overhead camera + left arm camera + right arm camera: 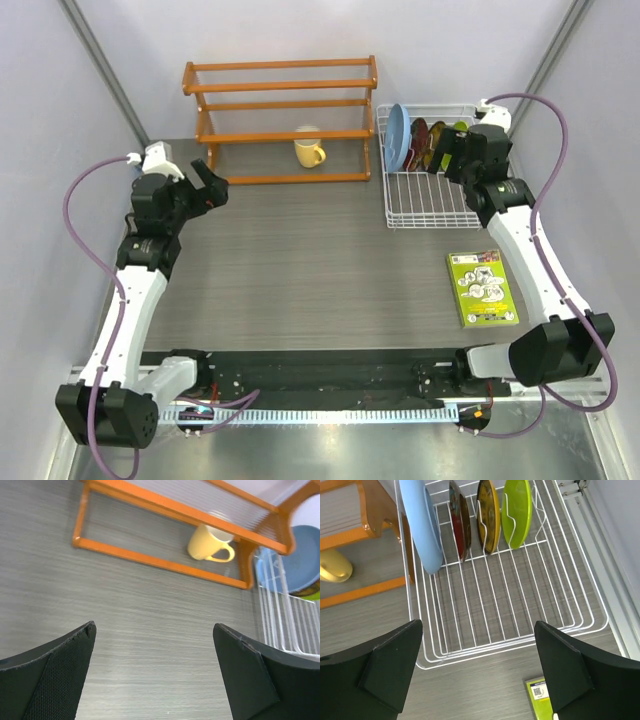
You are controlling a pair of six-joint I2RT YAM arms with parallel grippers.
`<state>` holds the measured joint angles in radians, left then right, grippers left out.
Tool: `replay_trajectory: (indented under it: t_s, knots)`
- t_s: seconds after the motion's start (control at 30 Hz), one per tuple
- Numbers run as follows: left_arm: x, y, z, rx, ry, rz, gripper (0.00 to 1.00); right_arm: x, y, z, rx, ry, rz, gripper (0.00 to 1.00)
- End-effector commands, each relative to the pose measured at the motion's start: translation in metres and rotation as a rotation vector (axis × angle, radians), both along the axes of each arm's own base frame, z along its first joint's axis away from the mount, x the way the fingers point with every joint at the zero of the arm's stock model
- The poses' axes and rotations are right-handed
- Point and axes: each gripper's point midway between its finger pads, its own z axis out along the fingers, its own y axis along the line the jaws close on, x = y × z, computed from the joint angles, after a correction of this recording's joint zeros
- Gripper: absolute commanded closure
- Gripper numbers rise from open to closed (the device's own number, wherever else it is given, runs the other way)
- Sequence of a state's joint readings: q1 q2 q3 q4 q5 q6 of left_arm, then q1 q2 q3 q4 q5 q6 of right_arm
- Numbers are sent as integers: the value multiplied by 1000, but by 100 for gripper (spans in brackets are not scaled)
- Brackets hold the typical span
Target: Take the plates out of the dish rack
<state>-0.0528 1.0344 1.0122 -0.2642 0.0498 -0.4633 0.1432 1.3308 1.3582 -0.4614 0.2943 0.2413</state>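
Observation:
The white wire dish rack (420,224) stands at the back right. Four plates stand upright in its far slots: light blue (397,138), dark red (419,140), yellow-brown patterned (436,138) and lime green (459,127). My right gripper (447,155) is open and empty, hovering over the rack. In the right wrist view its jaws (477,625) frame the rack's near rim (495,652), with the light blue (420,525), dark red (460,520), yellow-brown (488,515) and lime green (516,512) plates beyond. My left gripper (212,185) is open and empty over the table's left side (154,626).
An orange wooden slatted shelf (280,120) stands at the back, with a yellow mug (308,150) on its lower level, also in the left wrist view (207,542). A green booklet (482,287) lies on the table in front of the rack. Walls close in on both sides.

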Motion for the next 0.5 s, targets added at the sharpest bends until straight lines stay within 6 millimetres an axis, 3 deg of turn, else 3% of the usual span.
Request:
replay_trajectory:
  t_s: [0.0, 0.03, 0.07, 0.1, 0.2, 0.37, 0.43, 0.47]
  knots:
    - [-9, 42, -23, -34, 114, 253, 0, 6, 26, 55, 94, -192, 119, 0]
    - [-8, 45, -30, -45, 139, 262, 1, 8, 26, 56, 98, -234, 116, 0]
    - [-5, 50, -34, -62, 146, 268, 1, 10, 23, 28, 123, -208, 80, 0]
    - [-2, 54, -42, -80, 170, 269, 1, 19, 20, 37, 143, -286, 54, 0]
    - [6, 55, -52, -82, 206, 257, 0, 40, 14, 24, 72, -199, 25, 0]
    - [22, 36, -54, -122, 202, 152, 1, 98, 14, 19, -27, -116, 24, 0]
    - [28, 28, -59, -129, 216, 97, 1, 111, 16, 9, -43, -76, 31, 1]
    - [31, 23, -58, -138, 211, 66, 1, 120, 20, 20, -38, -99, 46, 0]
